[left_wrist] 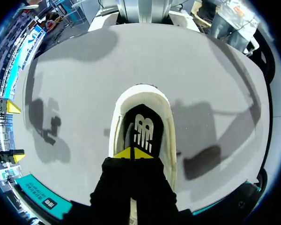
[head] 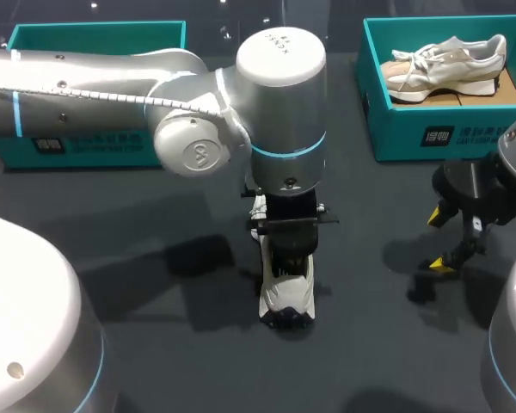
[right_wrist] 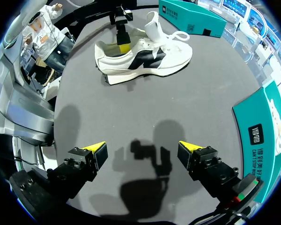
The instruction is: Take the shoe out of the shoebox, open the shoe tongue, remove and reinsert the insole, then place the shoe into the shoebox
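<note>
- My left gripper (left_wrist: 131,153) reaches down into the white sneaker with black side panels (head: 284,297). Its yellow tips are pressed together on the black insole (left_wrist: 145,131); I cannot tell whether they pinch it.
- The sneaker stands on the dark grey table (head: 155,224), well apart from both teal cardboard shoeboxes (head: 447,138).
- My right gripper (right_wrist: 143,150) hangs over bare table, fingers spread wide.

Robotics lab or test bench. Two large silver robot arms, the left arm (head: 103,86) and the right arm (head: 512,344), reach over a plain dark grey table (head: 155,258). The things on it look like staged props: a teal left shoebox (head: 69,146), a matching right shoebox (head: 413,129) holding a pale sneaker (head: 447,64), and a white shoe (head: 284,297) on the tabletop.
</note>
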You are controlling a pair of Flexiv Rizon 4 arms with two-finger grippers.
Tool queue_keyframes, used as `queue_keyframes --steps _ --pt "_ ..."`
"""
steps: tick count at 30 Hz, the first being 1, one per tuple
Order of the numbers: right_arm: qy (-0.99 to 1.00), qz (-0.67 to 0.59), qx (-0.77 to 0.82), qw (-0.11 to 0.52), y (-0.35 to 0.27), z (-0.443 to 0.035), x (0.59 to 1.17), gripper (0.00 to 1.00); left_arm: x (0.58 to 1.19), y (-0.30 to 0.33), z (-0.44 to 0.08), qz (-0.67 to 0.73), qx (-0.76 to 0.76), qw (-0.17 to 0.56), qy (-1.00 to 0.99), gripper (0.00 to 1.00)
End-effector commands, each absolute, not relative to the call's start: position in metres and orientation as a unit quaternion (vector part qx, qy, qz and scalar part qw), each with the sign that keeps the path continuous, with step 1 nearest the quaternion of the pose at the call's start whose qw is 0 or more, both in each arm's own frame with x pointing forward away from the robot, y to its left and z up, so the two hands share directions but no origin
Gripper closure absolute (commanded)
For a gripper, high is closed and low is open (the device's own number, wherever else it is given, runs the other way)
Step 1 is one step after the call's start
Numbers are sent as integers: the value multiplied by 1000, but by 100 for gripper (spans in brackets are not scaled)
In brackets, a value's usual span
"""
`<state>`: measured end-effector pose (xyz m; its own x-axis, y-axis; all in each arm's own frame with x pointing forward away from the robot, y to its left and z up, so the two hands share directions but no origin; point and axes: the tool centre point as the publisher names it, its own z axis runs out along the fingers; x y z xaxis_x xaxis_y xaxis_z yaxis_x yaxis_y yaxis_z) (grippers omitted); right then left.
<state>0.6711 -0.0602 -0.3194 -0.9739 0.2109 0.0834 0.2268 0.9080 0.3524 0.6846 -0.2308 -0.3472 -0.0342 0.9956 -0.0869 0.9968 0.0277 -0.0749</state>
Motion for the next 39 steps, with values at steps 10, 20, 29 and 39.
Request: queue_keyframes --steps 10,20,29,39 --pt "-977 -182 -112 21 -60 -319 670 0 706 -222 -333 -17 685 31 727 100" --pt "-977 -182 -112 21 -60 -319 670 0 709 -224 -344 1 685 23 729 93" --pt "-977 -182 -112 21 -60 -319 670 0 716 -220 -345 10 681 21 732 59" --pt "-977 -182 -112 21 -60 -319 670 0 722 -216 -344 0 680 12 733 0"
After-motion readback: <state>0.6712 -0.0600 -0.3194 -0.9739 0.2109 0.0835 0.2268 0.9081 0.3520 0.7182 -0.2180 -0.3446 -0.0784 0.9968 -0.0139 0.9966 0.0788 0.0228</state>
